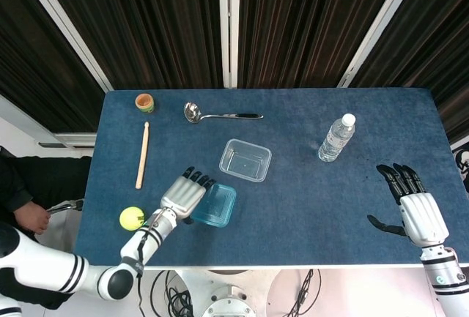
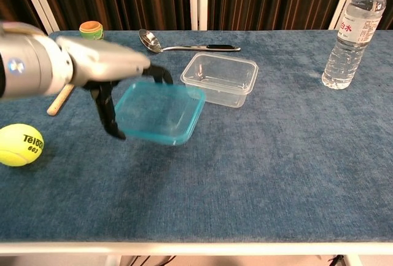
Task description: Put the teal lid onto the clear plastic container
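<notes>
The surface (image 1: 308, 185) is a rectangular table covered in dark blue cloth, backed on the far side by dark pleated curtains with pale vertical frame bars. On it lie a small orange and green cup (image 1: 144, 102) at the far left corner, a wooden stick (image 1: 142, 154) just near of it, a metal ladle (image 1: 220, 114) toward the far middle, a yellow tennis ball (image 1: 132, 218) at the near left, and a water bottle (image 1: 336, 138) standing upright toward the right. The clear plastic container (image 1: 245, 160) sits open near the middle of the surface. The left hand (image 1: 183, 195) grips the teal lid (image 1: 214, 205) at its left edge: in the chest view the upper fingers (image 2: 158, 70) lie over the lid's far left rim and a dark finger reaches down under its near left side. The lid is lifted clear of the cloth, slightly tilted, and hangs just left and near of the container, apart from it. The left forearm reaches in from the near left edge, palm side down. The right hand (image 1: 412, 206) rests near the right edge, holding nothing, its fingers extended and apart, pointing toward the far side, thumb out to the left.
</notes>
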Robot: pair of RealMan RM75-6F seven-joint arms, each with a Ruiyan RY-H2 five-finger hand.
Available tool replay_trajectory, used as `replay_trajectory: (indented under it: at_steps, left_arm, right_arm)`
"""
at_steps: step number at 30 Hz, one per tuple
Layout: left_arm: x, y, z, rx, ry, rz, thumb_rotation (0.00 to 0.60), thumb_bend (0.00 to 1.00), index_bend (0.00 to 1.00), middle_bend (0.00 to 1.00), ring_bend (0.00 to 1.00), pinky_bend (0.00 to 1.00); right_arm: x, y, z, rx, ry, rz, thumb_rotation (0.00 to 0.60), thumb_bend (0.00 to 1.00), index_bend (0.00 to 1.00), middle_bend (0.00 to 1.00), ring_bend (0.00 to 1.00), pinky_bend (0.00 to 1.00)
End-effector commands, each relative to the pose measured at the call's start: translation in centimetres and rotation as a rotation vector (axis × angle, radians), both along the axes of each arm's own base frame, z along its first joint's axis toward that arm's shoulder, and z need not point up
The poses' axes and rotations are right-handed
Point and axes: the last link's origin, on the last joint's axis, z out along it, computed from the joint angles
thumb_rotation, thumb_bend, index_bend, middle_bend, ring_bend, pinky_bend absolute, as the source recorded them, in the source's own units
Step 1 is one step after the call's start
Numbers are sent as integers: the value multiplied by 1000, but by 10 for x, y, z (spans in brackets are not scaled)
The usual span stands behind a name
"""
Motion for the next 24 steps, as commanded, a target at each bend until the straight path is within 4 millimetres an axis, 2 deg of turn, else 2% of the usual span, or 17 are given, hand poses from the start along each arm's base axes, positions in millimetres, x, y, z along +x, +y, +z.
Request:
replay_trajectory:
  at_steps: [1,7,13,17,24]
  left_arm:
    - [27,19,6,11,-46,-20,600,260,301,212,73,40]
    - [72,55,-10,41,-2,-79,600,262,301,212,73,38]
    - [102,86,-37,44,117,-121,600,264,297,212,73,20]
    - [113,99,-47,38,132,-120,600,269,296,212,74,18]
    - [118,111,-59,-26,123,-56,600,269,296,212,73,15]
  right_arm:
    - [1,2,2,-4,4,-1,600,101,0,88,0,26]
    - [-1,7,6,-18,8,-20,600,101,0,88,0,26]
    - [-2,10,9,-31,11,-43,600,101,0,88,0,26]
    - [-5,11,11,-36,12,-62,600,101,0,88,0,26]
    - [-8,6,9,-31,9,-84,600,100,0,85,0,26]
